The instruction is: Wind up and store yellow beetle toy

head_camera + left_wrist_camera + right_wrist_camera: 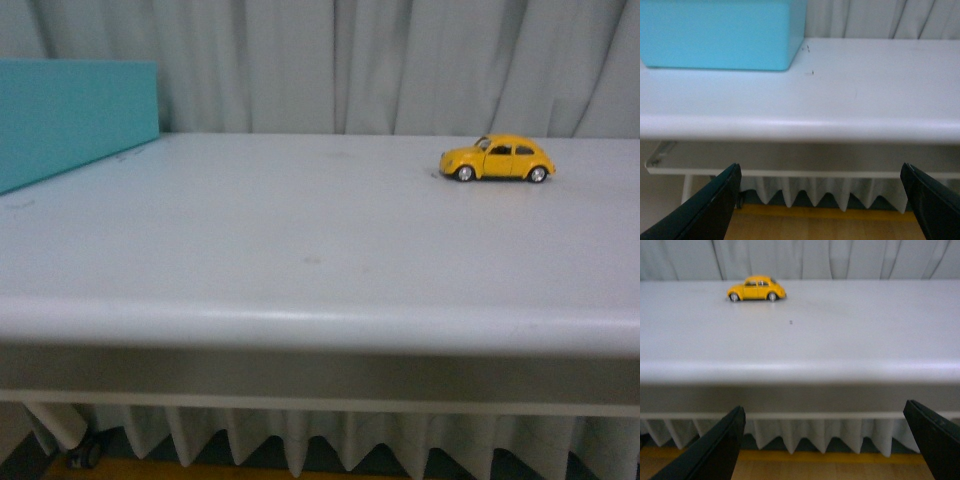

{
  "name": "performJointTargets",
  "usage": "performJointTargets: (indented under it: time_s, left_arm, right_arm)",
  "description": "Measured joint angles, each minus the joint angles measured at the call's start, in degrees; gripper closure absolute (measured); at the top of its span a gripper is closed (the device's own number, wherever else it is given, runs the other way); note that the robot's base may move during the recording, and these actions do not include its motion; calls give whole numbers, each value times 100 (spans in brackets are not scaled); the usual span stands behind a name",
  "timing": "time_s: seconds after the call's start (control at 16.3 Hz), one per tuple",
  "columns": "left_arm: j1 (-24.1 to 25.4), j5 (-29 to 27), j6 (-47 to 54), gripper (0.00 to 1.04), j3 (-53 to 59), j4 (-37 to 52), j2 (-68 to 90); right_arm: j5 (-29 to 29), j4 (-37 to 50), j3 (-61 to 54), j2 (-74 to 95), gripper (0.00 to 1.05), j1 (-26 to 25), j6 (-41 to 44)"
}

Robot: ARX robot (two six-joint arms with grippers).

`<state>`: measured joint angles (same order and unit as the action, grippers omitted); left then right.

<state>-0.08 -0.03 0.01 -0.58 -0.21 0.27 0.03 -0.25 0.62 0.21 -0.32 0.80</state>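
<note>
On the white table (300, 230), a teal box (75, 115) sits far left and the yellow toy car (497, 158) stands on its wheels far right, well apart. Both the left hand (820, 169) and right hand (824, 407) hang spread wide before the near edge, empty. A clumsy nudge could roll the glossy car away, or it could slip from a pinch. No writing is readable.

Soft, even and rather dim light covers the white table (300, 230) in the front view, leaving a pale sheen along its rounded front edge and only a faint shadow under the yellow beetle toy (497, 159). Both wrist views are hazier and grey-blue, with the underside of the table in shade. The left gripper (820, 205) and right gripper (822, 445) show as near-black, soft-edged shapes.
</note>
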Motion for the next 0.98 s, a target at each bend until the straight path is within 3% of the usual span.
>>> performJointTargets:
  time_s: [0.98]
  left_arm:
    - [0,2,0,7,0,20,0]
  right_arm:
    - [-2,22,0,0,7,0,-24]
